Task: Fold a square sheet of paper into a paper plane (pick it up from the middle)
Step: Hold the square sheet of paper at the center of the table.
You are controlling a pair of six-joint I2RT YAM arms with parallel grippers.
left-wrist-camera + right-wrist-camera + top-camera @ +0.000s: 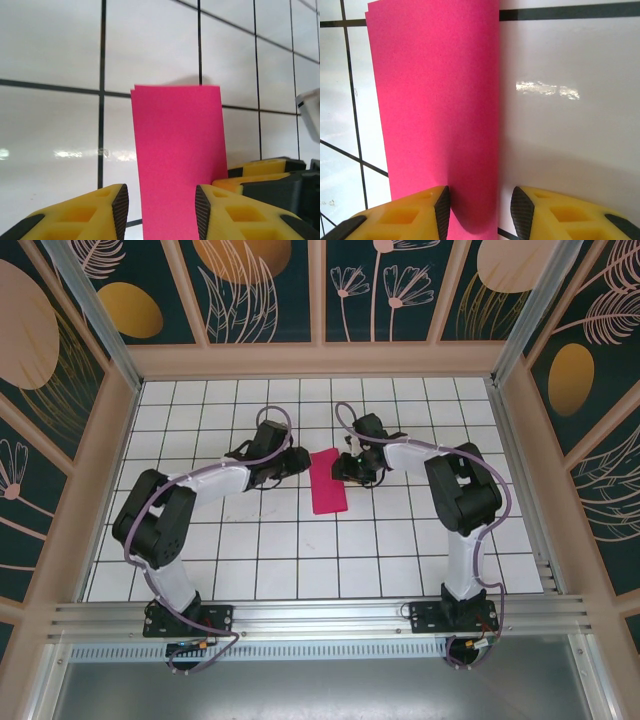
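The square sheet of paper (328, 481) is magenta-pink and lies flat on the gridded table, folded in half into a narrow rectangle. The two layers show at its far edge (176, 145). My left gripper (298, 462) hovers at the sheet's upper left. In the left wrist view the left gripper (161, 212) is open, and the paper strip passes between its pads without touching them. My right gripper (350, 466) stands at the sheet's upper right. The right gripper (481, 212) is open over the sheet's long right edge (470, 125), casting a shadow on it. The paper plane is not made yet.
The white tiled tabletop (300, 540) is walled by a wooden frame with patterned panels (320, 355). Both arms reach inward from their bases at the near edge. The other arm's yellow fingers (265, 177) sit close at the right of the left wrist view.
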